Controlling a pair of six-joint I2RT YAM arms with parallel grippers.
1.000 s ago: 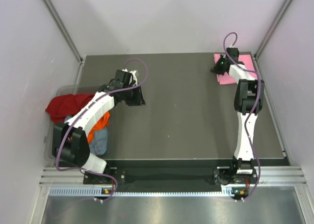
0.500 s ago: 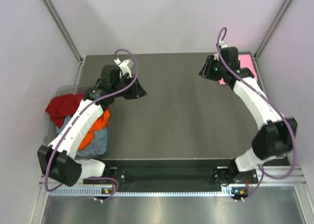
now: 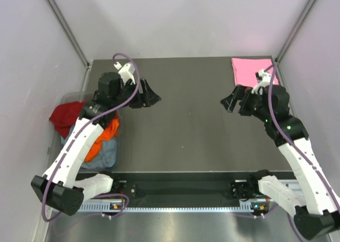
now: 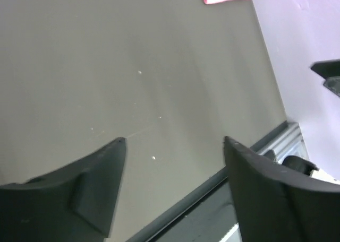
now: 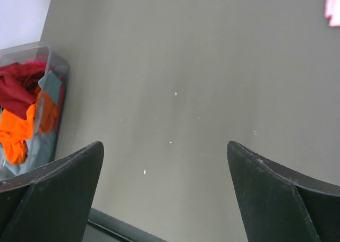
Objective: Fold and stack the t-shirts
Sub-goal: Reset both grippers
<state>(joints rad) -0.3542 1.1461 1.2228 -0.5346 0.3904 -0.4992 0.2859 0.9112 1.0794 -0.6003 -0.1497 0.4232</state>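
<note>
Left gripper [image 3: 151, 97], right gripper [image 3: 229, 102]: fingers spread wide, hovering over table [image 3: 191, 136]. Folded pink t-shirt [image 3: 251, 72] lies in far right corner.

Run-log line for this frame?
left gripper: open, empty | right gripper: open, empty | pink t-shirt: folded, far-right corner | bin: dark red t-shirt, orange t-shirt, grey-blue t-shirt

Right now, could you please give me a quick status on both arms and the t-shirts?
Left gripper, right gripper: fingers open, empty. Pink t-shirt folded, far right corner. Dark red, orange, grey-blue t-shirts unfolded in bin, left. Nothing blocking.
</note>
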